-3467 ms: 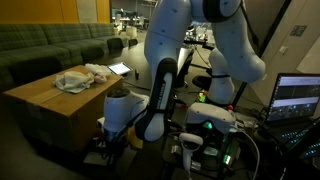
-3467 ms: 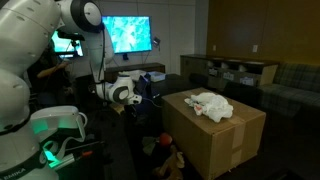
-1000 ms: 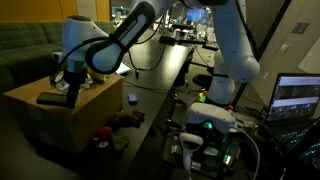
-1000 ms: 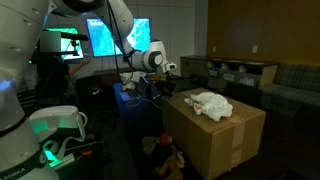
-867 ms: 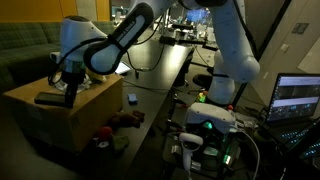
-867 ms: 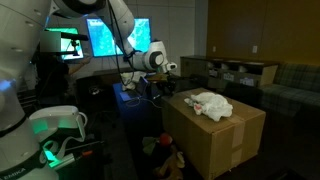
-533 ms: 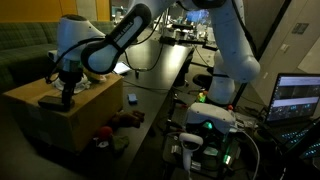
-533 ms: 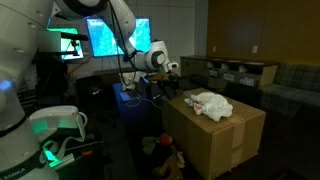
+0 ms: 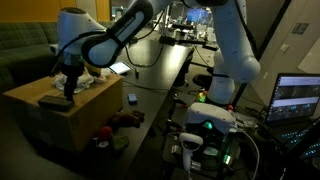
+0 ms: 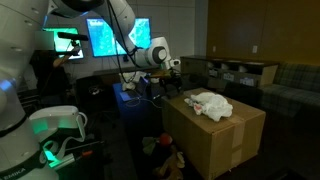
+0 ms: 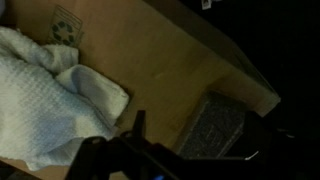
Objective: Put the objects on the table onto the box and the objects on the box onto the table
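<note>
Two items atop box (image 11: 160,55): white towel (image 11: 50,95), dark flat object (image 11: 215,125) beside it at edge. Gripper (image 9: 68,90) above object, jaws apart, empty. Likely next: grasp towel, move to table (image 9: 152,92).

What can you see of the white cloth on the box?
The white cloth is a crumpled towel with a waffle-like weave, clearest in the wrist view. It lies bunched in a low heap on the flat top of the cardboard box, wholly on it. A dark flat object lies beside it, apart. The gripper hangs close, not holding it.
</note>
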Controlling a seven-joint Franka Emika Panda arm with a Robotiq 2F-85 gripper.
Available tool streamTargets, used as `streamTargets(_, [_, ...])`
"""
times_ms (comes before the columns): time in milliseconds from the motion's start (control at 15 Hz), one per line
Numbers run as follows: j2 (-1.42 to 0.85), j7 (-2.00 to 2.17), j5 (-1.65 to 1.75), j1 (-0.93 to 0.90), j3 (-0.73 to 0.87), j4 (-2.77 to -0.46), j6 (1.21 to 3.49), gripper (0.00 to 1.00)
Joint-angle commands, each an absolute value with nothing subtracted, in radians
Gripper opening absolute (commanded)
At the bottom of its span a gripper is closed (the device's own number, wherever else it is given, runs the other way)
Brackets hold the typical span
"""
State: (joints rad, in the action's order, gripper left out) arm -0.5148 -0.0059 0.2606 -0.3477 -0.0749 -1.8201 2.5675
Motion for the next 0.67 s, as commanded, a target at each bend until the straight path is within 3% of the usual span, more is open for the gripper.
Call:
streamTargets(0, [-0.358, 0.030, 0.282, -0.331, -0.068, -1.934, 2.474, 1.00])
streamTargets(600, [0.048, 0.096, 0.242, -0.224, -0.094, -2.245, 2.241, 1.00])
